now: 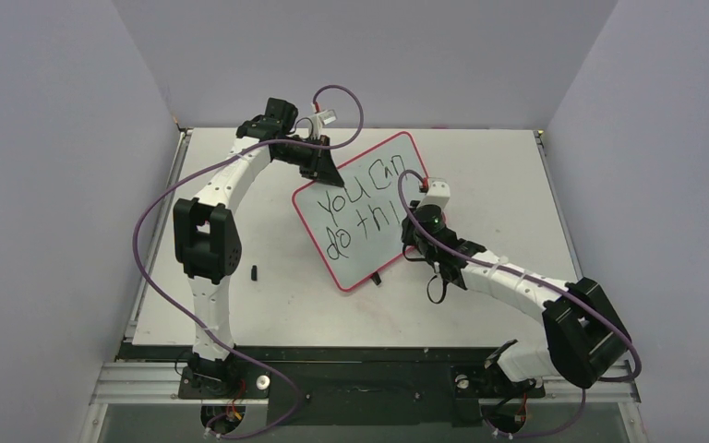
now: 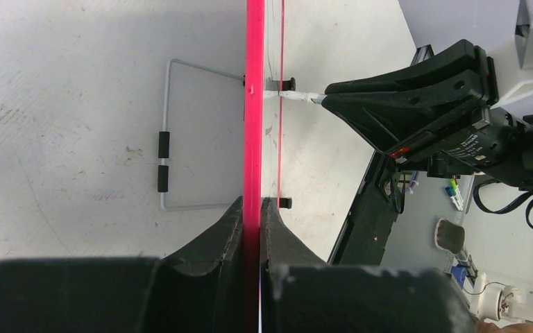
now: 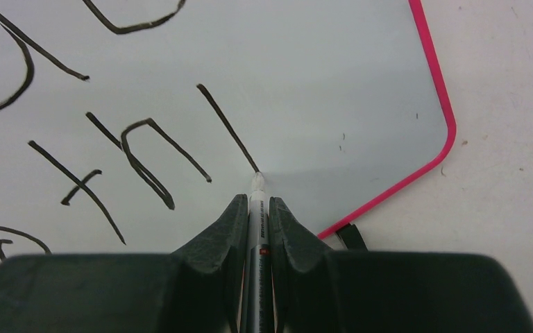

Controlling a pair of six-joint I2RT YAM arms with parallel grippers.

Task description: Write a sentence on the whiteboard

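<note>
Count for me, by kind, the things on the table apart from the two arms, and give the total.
whiteboard: 1
marker, held in the right gripper: 1
wire stand behind the board: 1
small black object lying loose, perhaps a cap: 1
Total: 4

Top external: looks down from above and behind the arm bases toward the far wall, far enough off to take in the whole table [image 1: 498, 185] and the whiteboard [image 1: 374, 249].

Left wrist: sits close behind the left gripper [image 2: 258, 208], sights edge-on along the board's red rim, and catches the right gripper [image 2: 330, 102] off to the side.

Right wrist: peers from just behind its own fingers, past the marker [image 3: 256, 198], onto the board face and part of the sentence [image 3: 139, 152].

Shares the board across all three views.
</note>
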